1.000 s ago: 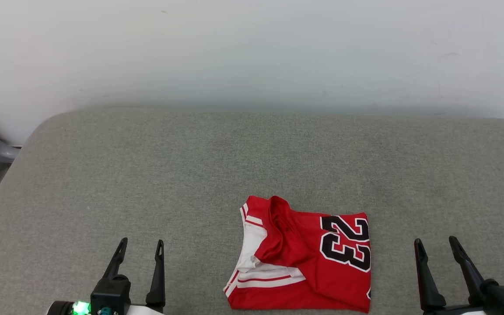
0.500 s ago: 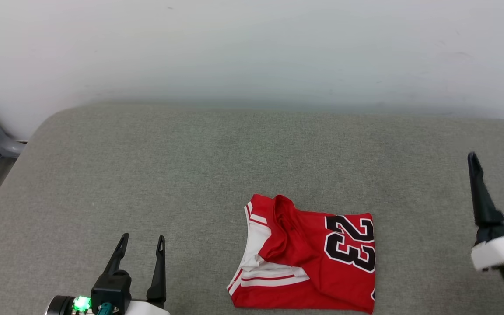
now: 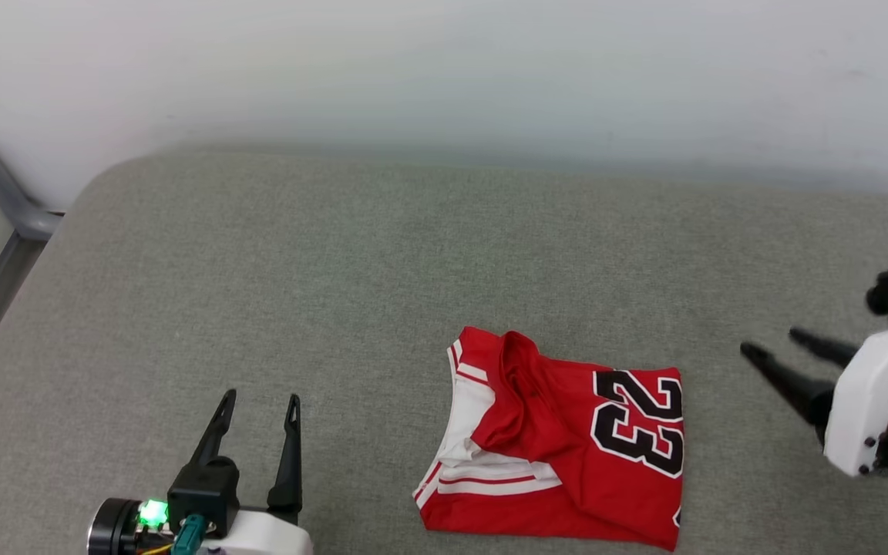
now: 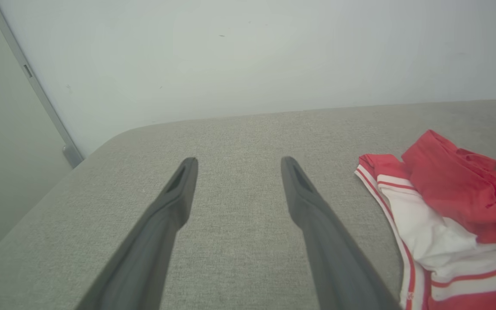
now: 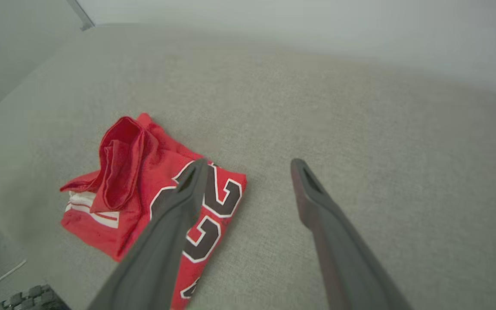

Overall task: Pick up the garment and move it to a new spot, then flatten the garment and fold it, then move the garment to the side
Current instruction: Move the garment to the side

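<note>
A: Turned sideways since before, the right gripper (image 3: 769, 342) in the head view holds its jaws apart near the folded soft red T-shirt (image 3: 567, 447), white-sleeved, on a grey fabric-covered table (image 3: 259, 270).
B: Wrist views?
A: Left wrist: the left gripper (image 4: 236, 161) is spread, shirt rightward. Right wrist: one finger overlaps it.

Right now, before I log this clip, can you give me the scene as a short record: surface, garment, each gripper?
surface: grey fabric-covered table, white wall behind it
garment: red jersey with a black 23 and white sleeve, folded, lying on the table
left gripper: open, empty, to the left of the jersey, apart from it
right gripper: open, empty, to the right of the jersey, fingers pointing toward it, apart from it
contact: neither gripper touches the jersey
</note>
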Motion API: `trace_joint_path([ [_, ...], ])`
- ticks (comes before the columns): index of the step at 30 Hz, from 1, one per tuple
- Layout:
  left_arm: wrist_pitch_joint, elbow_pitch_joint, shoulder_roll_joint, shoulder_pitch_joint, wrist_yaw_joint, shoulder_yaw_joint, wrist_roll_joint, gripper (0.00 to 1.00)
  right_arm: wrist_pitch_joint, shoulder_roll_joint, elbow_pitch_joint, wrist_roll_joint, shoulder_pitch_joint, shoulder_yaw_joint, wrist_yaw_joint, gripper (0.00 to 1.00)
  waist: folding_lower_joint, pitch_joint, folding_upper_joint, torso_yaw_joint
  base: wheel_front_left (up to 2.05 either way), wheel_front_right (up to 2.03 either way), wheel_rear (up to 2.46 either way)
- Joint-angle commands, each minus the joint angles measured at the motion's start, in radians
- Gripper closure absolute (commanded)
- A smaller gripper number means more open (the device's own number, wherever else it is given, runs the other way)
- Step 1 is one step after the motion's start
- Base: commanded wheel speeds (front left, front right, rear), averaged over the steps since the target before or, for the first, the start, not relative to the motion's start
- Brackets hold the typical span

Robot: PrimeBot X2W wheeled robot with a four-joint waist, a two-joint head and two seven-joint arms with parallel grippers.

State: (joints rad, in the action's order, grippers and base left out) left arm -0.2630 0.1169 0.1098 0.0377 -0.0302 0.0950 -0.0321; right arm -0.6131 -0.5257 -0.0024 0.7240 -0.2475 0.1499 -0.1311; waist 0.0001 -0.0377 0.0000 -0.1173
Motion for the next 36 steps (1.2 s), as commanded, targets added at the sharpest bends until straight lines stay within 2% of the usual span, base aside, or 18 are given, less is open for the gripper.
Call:
trace_joint_path([
  [1,-0.002,-0.001,-0.006,-0.017,0.001,0.005,-0.002,0.00,-0.047,-0.007,0.018,0.026,0.017,0.018,0.001,0.00,-0.0001,-0.016,0.0000,-0.013,0.00,0.00,0.00],
  [5,-0.002,0.000,-0.013,-0.044,0.003,0.015,-0.003,0.00,-0.126,0.006,0.070,0.064,0.038,0.048,0.001,0.00,-0.0001,-0.047,0.0000,-0.038,0.00,0.00,0.00],
  [10,-0.002,0.000,-0.019,-0.066,0.009,0.026,-0.004,0.00,-0.135,0.030,0.131,0.072,0.044,0.073,0.001,0.00,-0.0001,-0.079,0.0000,-0.062,0.00,0.00,0.00],
  [20,-0.002,0.016,-0.031,-0.125,0.020,0.041,-0.004,0.00,-0.022,0.111,0.315,0.085,0.008,0.170,0.001,0.00,-0.0001,-0.142,0.0000,-0.113,0.00,0.00,0.00],
  [26,-0.002,0.023,-0.035,-0.137,0.019,0.040,-0.005,0.00,0.049,0.117,0.390,0.085,0.007,0.285,0.001,0.00,-0.0001,-0.147,0.0000,-0.127,0.00,0.00,0.00],
  [27,-0.002,0.023,-0.036,-0.137,0.019,0.039,-0.005,0.00,0.070,0.112,0.393,0.086,-0.001,0.296,0.001,0.24,-0.0001,-0.146,0.0000,-0.126,0.00,0.00,0.00],
  [28,-0.002,0.024,-0.036,-0.134,0.017,0.037,-0.006,0.00,0.089,0.108,0.396,0.089,-0.010,0.302,0.001,0.94,-0.0001,-0.144,0.0000,-0.124,0.00,0.00,0.00],
  [29,-0.002,0.024,-0.036,-0.130,0.016,0.035,-0.006,0.00,0.105,0.102,0.395,0.092,-0.020,0.311,0.001,1.00,-0.0001,-0.141,0.0000,-0.121,0.00,0.00,0.00],
  [36,-0.002,0.026,-0.039,-0.101,0.012,0.024,-0.011,0.00,0.229,0.035,0.317,0.085,-0.109,0.352,0.001,1.00,-0.0001,-0.105,0.0000,-0.084,0.00,0.00,0.00],
])
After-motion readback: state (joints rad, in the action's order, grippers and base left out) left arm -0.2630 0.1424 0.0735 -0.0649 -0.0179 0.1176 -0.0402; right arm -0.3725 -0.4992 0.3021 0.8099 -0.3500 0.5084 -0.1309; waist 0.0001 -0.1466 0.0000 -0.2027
